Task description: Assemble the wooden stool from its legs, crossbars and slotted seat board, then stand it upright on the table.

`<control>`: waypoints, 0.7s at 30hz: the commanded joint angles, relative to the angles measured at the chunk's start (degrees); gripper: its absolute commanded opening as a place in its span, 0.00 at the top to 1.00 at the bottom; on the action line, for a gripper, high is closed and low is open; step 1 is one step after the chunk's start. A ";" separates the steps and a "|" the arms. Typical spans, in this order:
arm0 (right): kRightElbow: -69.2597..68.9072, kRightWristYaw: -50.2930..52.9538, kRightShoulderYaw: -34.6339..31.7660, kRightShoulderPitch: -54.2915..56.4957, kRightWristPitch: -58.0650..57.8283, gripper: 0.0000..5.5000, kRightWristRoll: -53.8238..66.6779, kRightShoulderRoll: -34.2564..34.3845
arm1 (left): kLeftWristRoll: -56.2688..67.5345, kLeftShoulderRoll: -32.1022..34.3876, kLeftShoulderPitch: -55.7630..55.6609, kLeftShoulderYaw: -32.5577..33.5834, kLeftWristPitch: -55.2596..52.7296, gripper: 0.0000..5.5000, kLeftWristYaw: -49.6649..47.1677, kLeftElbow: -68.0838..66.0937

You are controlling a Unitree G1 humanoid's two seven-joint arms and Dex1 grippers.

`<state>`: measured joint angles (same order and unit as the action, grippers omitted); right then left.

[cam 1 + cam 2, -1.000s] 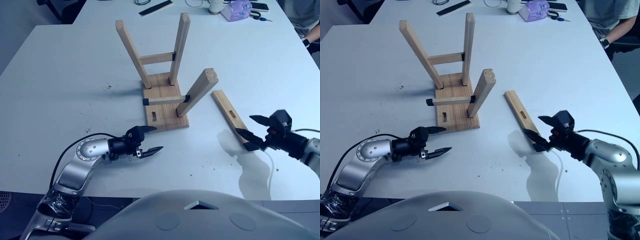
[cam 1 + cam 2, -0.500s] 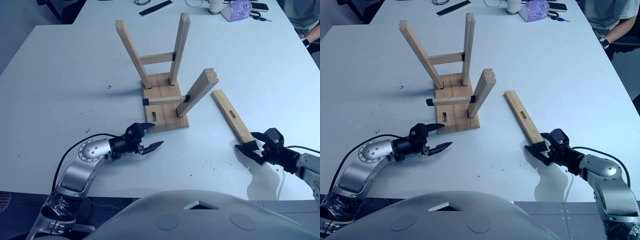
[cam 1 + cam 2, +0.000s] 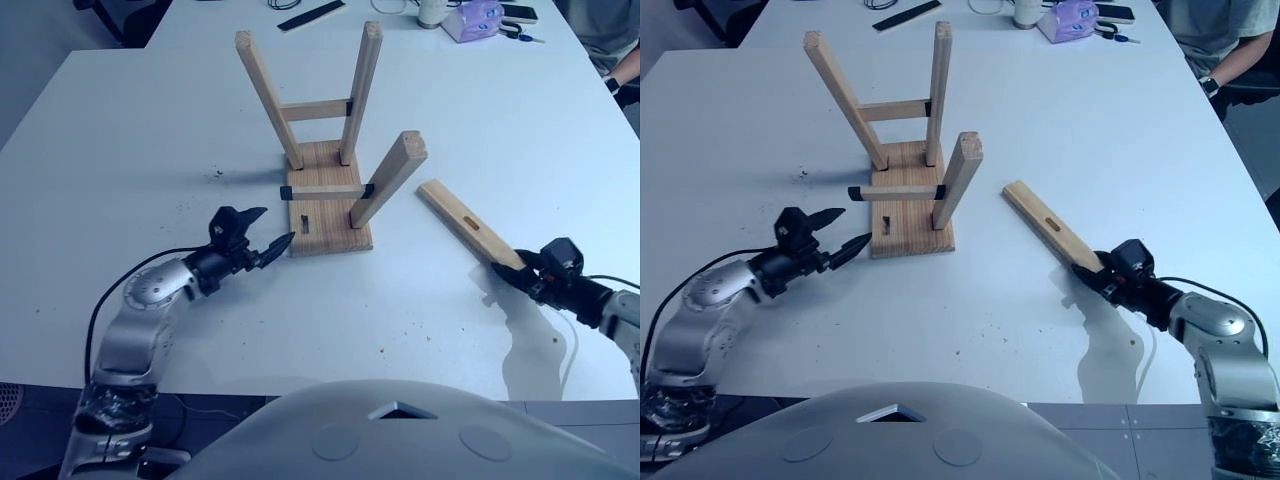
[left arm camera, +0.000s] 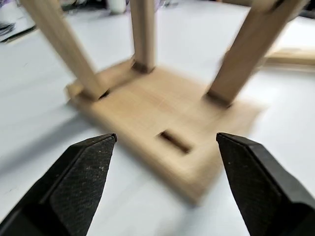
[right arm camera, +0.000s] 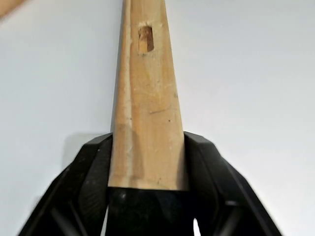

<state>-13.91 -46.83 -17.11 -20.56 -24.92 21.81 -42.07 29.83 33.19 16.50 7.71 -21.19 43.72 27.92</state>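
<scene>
The slotted seat board [image 3: 328,222] lies flat mid-table with three legs standing up from it: two far ones [image 3: 262,82] [image 3: 360,80] and one tilted nearer leg [image 3: 388,178]. A crossbar joins the far two; the near leg's crossbar has a free end. An open slot [image 4: 175,141] shows in the board's near end. My left gripper [image 3: 258,228] hangs open just off the board's near left corner, nothing between its fingers [image 4: 86,177]. A loose leg [image 3: 462,224] with a slot [image 5: 145,39] lies on the table to the right. My right gripper [image 3: 522,272] is shut on its near end, fingers [image 5: 96,169] on both sides.
Along the table's far edge lie a black strip [image 3: 311,15], a cup [image 3: 432,12] and a purple pack [image 3: 474,20]. Wood crumbs [image 3: 215,175] speckle the white table [image 3: 120,140]. Its front edge runs close under both arms.
My right gripper dropped onto the loose leg's near end and shut on it; the leg swung slightly. My left gripper moved left and away from me, along the board's near left corner.
</scene>
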 commanded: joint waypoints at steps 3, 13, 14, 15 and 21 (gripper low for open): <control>-0.98 3.04 -9.70 14.34 -8.27 0.63 12.64 -1.24 | 30.56 3.58 -13.51 19.32 -5.14 0.31 -6.73 5.34; -18.20 13.39 -12.05 34.75 -20.79 0.63 50.42 -0.28 | 43.76 7.52 -31.65 10.05 -11.93 0.17 -12.65 9.09; -19.74 13.23 -11.14 34.94 -21.26 0.63 53.46 -0.52 | 44.10 6.89 -31.92 8.67 -12.33 0.17 -12.39 9.01; -20.88 12.87 -10.15 35.06 -21.69 0.63 56.00 -0.85 | 43.87 6.60 -32.04 6.83 -12.71 0.17 -11.34 9.58; -24.89 7.54 -3.71 33.23 -23.27 0.63 60.68 -3.10 | 48.50 5.39 -34.63 3.20 -14.00 0.17 -8.39 9.89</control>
<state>-37.59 -36.76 -22.47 13.60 -47.35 81.12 -43.37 74.57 38.61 -16.00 10.66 -34.46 34.04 37.98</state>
